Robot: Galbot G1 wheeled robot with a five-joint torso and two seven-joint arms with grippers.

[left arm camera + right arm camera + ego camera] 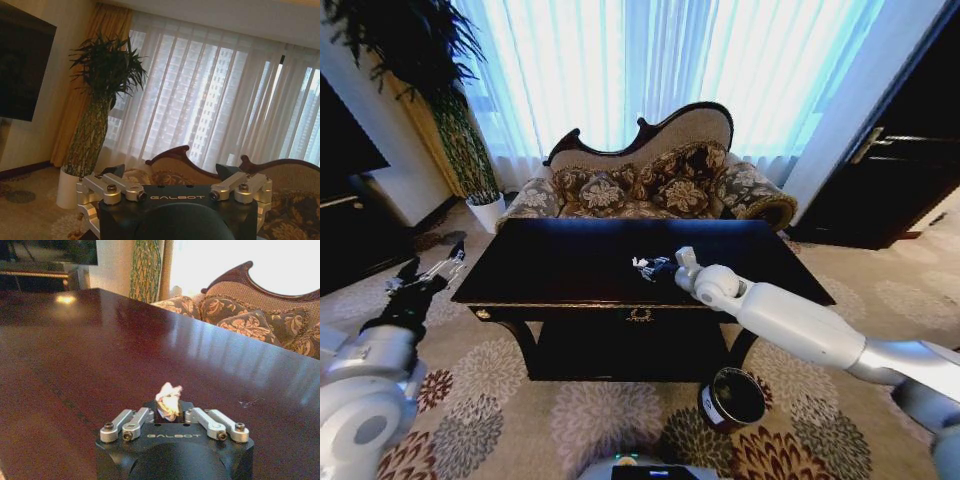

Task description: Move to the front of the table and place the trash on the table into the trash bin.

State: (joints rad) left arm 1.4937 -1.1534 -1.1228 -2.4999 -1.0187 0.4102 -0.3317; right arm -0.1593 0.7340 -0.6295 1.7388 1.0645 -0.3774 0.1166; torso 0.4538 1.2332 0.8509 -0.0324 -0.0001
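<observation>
The worktop (pixel 570 262) is a large rectangle of dark, glossy wood, its polished top throwing back the window light, with gold trim along the front edge, a gold emblem at the middle and curved legs over a lower shelf. Near the middle of the worktop, toward its right front, the right end effector (pixel 655 267) is reaching in low over the surface on a smooth white arm. Its black body and silver linkages are drawn together, and its fingers are pinching a small wrinkled white paper wad (pixel 169 401), which is sitting upright between them just above the wood. In the head view the wad is showing as a pale speck at the fingertips.

The trash bin (pixel 732 398), a small round dark brown cylinder with a pale rim and a white label, is standing on the floor just in front of the worktop's right front leg. The left end effector (pixel 427 275) is hanging off the worktop's left end, fingers spread apart and holding nothing.

Behind the worktop a carved sofa (pixel 650 180) with floral cushions is standing before sheer white curtains (pixel 660 60); a tall braided plant (pixel 97 115) is rising in a white pot at the worktop's far left. A flower-patterned carpet (pixel 600 420) is covering the floor.
</observation>
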